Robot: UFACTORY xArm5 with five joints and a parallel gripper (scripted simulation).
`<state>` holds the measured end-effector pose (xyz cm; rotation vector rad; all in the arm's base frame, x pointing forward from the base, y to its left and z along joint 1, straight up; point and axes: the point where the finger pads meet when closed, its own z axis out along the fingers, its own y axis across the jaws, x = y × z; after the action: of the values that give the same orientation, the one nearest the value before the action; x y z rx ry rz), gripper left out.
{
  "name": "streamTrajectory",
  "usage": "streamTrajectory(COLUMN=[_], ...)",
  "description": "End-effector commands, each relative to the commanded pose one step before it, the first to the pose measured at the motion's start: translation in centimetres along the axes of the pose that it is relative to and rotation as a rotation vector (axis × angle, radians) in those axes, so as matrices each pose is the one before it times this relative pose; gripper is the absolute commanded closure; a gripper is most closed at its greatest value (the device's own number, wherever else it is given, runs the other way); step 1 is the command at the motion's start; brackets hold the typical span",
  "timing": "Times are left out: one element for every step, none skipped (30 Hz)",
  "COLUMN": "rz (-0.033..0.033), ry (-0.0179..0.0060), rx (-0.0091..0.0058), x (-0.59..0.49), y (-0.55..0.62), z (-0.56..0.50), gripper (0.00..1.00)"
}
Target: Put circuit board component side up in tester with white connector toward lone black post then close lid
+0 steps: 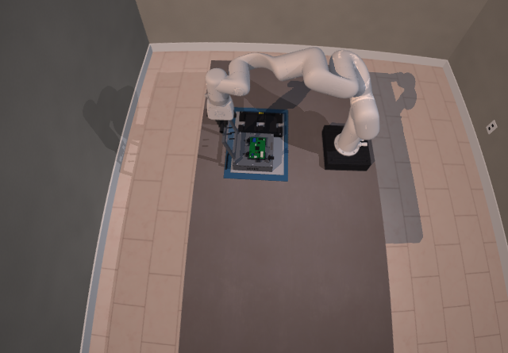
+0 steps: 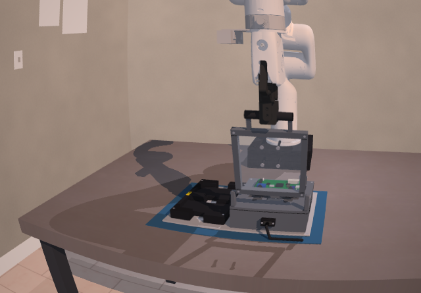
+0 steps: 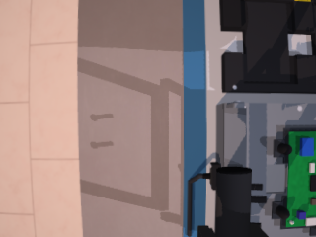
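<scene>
The green circuit board (image 1: pixel 257 147) (image 2: pixel 275 183) (image 3: pixel 302 183) lies flat, component side up, in the grey tester (image 1: pixel 246 164) (image 2: pixel 248 216). The tester's clear lid stands upright; its grey frame (image 2: pixel 234 160) rises at the tester's near side. A black handle bar (image 2: pixel 287 115) (image 3: pixel 234 193) runs across the lid's top edge. My gripper (image 2: pixel 268 113) points down and is shut on the middle of this handle bar. The black tray (image 1: pixel 262 120) (image 2: pixel 200 205) (image 3: pixel 262 44) next to the tester holds no board.
Tester and tray rest on a blue mat (image 1: pixel 256 177) (image 2: pixel 316 214) (image 3: pixel 194 74) on the brown table. A black cable (image 2: pixel 282 238) leaves the tester's side. The arm's black base (image 1: pixel 346 160) stands to the right of the mat in the top view.
</scene>
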<state>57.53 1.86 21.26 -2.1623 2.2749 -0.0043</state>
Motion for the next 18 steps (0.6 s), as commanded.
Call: streamTrajectory(rz=[-0.00003, 0.0, 0.0, 0.0, 0.0, 0.0, 0.0, 0.0, 0.0, 0.0, 0.0, 0.0, 0.0, 0.0, 0.0, 0.0, 0.0, 0.0], ry=[-0.00038, 0.0, 0.0, 0.0, 0.0, 0.0, 0.0, 0.0, 0.0, 0.0, 0.0, 0.0, 0.0, 0.0, 0.0, 0.0, 0.0, 0.0], rx=[0.00435, 0.0, 0.0, 0.0, 0.0, 0.0, 0.0, 0.0, 0.0, 0.0, 0.0, 0.0, 0.0, 0.0, 0.0, 0.0, 0.0, 0.0], x=[-0.009, 0.0, 0.0, 0.0, 0.0, 0.0, 0.0, 0.0, 0.0, 0.0, 0.0, 0.0, 0.0, 0.0, 0.0, 0.0, 0.0, 0.0], y=[-0.034, 0.021, 0.022, 0.024, 0.025, 0.027, 0.028, 0.03, 0.031, 0.033, 0.034, 0.036, 0.038, 0.04, 0.041, 0.043, 0.0, 0.0], z=[-0.228, -0.005, -0.005, -0.006, -0.006, -0.006, -0.007, -0.007, -0.007, -0.008, -0.008, -0.008, -0.009, -0.009, -0.009, -0.01, 0.0, 0.0], gripper=[1.0, 1.0, 1.0, 1.0, 1.0, 1.0, 1.0, 1.0, 1.0, 1.0, 1.0, 1.0, 1.0, 1.0, 1.0, 1.0, 1.0, 1.0])
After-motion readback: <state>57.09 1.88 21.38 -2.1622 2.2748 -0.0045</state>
